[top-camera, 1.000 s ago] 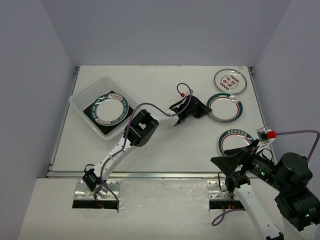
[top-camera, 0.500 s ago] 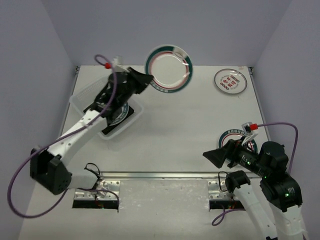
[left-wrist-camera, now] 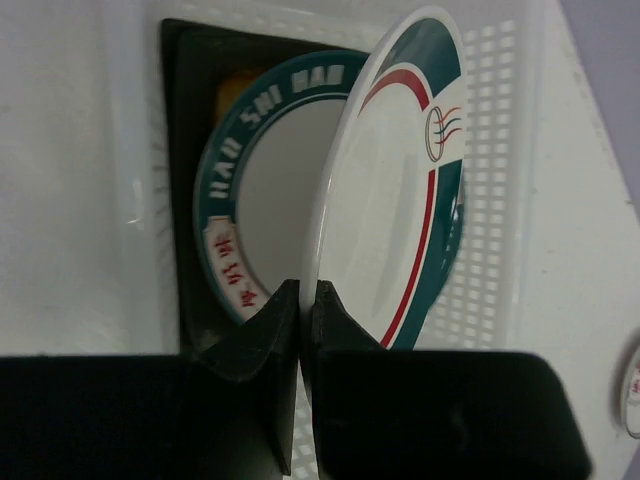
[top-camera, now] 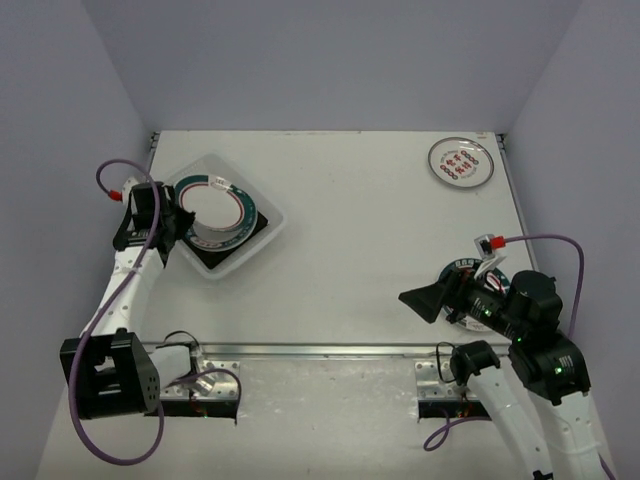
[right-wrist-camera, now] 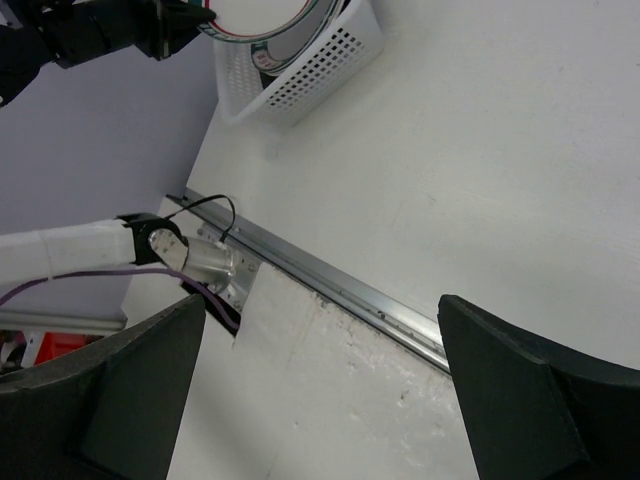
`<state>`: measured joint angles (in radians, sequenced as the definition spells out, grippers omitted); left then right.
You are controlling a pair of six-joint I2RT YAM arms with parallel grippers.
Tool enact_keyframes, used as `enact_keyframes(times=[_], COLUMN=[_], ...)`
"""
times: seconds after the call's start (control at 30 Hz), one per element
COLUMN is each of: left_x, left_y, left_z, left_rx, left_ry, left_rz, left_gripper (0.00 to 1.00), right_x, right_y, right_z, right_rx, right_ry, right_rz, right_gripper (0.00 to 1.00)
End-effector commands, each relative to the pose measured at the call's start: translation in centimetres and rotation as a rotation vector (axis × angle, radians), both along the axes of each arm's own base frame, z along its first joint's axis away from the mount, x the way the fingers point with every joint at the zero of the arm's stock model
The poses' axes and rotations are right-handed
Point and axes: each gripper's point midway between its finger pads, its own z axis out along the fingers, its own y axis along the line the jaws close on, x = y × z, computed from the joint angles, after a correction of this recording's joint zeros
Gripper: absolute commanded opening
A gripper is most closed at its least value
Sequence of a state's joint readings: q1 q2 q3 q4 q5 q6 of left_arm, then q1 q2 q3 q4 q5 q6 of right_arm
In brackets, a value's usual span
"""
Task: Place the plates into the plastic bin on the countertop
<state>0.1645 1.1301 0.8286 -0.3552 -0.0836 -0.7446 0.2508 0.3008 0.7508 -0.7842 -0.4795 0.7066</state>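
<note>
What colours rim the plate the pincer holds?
The plate: teal-green band, red inner ring; left wrist view.

A robot lab cell: plain walls [top-camera: 330, 60] enclosing a white countertop [top-camera: 370, 230].

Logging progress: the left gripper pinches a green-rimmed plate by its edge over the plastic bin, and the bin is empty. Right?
Not quite: the bin is not empty. The left wrist view shows a round green-rimmed plate lying in it on a dark square one. The left gripper does pinch a second green-rimmed plate by its edge over it.
</note>
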Motion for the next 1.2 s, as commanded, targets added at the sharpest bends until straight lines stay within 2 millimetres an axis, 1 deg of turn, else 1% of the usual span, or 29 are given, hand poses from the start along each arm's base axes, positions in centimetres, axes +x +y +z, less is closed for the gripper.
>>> enact_keyframes(times=[0.0,0.07,0.1,0.13,0.17,0.27,0.3,0.33,0.37,0.4,0.43,0.5,0.6,0.7,0.73,0.8,0.87,0.9,0.93,0.97,1.0,1.07,1.13,1.17], left_x=[-0.2,-0.6,-0.8,-0.9,-1.0,-0.7,-0.6,-0.5,-0.3,-0.2,-0.1,0.0,-0.3,-1.0,-1.0,-1.6,-2.2,-2.4,-2.8,-3.1,-3.3,-3.8,-4.2,-4.4], left_y=[0.7,0.8,0.8,0.8,0.8,-0.1,-0.2,-0.4,-0.7,-1.2,-1.6,-2.2,-2.3,-2.4,-2.4,-2.8,-3.0,-3.1,-3.1,-3.1,-3.6,-4.8,-5.0,-5.1], left_z=[1.7,0.5,-0.1,-0.6,-1.0,-1.9,-2.2,-2.6,-3.0,-4.0,-4.3,-5.3,-5.5,-4.0,-3.9,-1.7,-0.5,-0.4,-0.1,0.0,0.1,-0.2,0.1,0.6], left_rx=[0.018,0.017,0.016,0.016,0.017,-0.010,-0.018,-0.027,-0.036,-0.058,-0.074,-0.099,-0.102,-0.069,-0.070,-0.037,-0.017,-0.011,0.002,0.006,-0.003,-0.032,-0.028,-0.013], left_ry=[-0.085,-0.065,-0.056,-0.048,-0.039,-0.037,-0.028,-0.020,-0.012,0.019,0.034,0.077,0.087,0.054,0.052,0.019,0.016,0.025,0.031,0.036,0.031,0.045,0.054,0.036], left_rz=[-0.031,-0.033,-0.035,-0.036,-0.039,-0.090,-0.098,-0.109,-0.126,-0.151,-0.178,-0.212,-0.221,-0.226,-0.229,-0.270,-0.290,-0.299,-0.309,-0.314,-0.345,-0.418,-0.439,-0.456], left_gripper=[0.00,0.01,0.05,0.14,0.27,0.41,0.44,0.51,0.65,0.88,0.98,1.00,1.00,1.00,1.00,1.00,1.00,1.00,1.00,1.00,1.00,1.00,1.00,1.00], right_x=[1.2,1.4,1.5,1.5,1.6,1.8,1.9,2.0,2.1,2.3,2.5,2.9,3.3,4.0,4.2,5.4,6.9,7.1,8.1,8.6,9.6,11.0,12.8,14.1], right_y=[0.2,0.2,0.3,0.3,0.3,0.3,0.3,0.4,0.4,0.4,0.3,0.1,0.1,0.2,0.1,-0.2,-0.7,-0.8,-1.2,-1.4,-1.4,-1.3,-2.3,-3.3], right_z=[-0.2,-0.3,-0.4,-0.5,-0.6,-0.9,-1.0,-1.2,-1.4,-1.7,-2.0,-2.5,-2.8,-2.7,-3.0,-3.7,-4.8,-4.7,-5.3,-5.7,-5.9,-5.6,-5.9,-6.3], right_rx=[-0.008,-0.008,-0.010,-0.013,-0.016,-0.024,-0.025,-0.027,-0.028,-0.031,-0.038,-0.051,-0.057,-0.057,-0.065,-0.095,-0.150,-0.154,-0.181,-0.194,-0.206,-0.211,-0.236,-0.259], right_ry=[-0.028,-0.028,-0.026,-0.024,-0.022,-0.019,-0.017,-0.014,-0.010,-0.005,0.001,0.011,0.021,0.011,0.020,0.038,0.082,0.078,0.105,0.119,0.125,0.111,0.132,0.147], right_rz=[0.004,0.002,0.003,0.003,0.004,0.007,0.009,0.010,0.008,0.005,-0.004,-0.018,-0.024,-0.029,-0.034,-0.060,-0.099,-0.105,-0.139,-0.153,-0.165,-0.179,-0.269,-0.339], right_gripper=[0.99,0.99,0.99,0.99,0.99,0.99,0.99,0.99,0.99,0.99,0.99,0.99,0.99,0.99,0.99,0.99,0.99,0.99,0.99,0.99,0.99,0.99,0.99,0.99])
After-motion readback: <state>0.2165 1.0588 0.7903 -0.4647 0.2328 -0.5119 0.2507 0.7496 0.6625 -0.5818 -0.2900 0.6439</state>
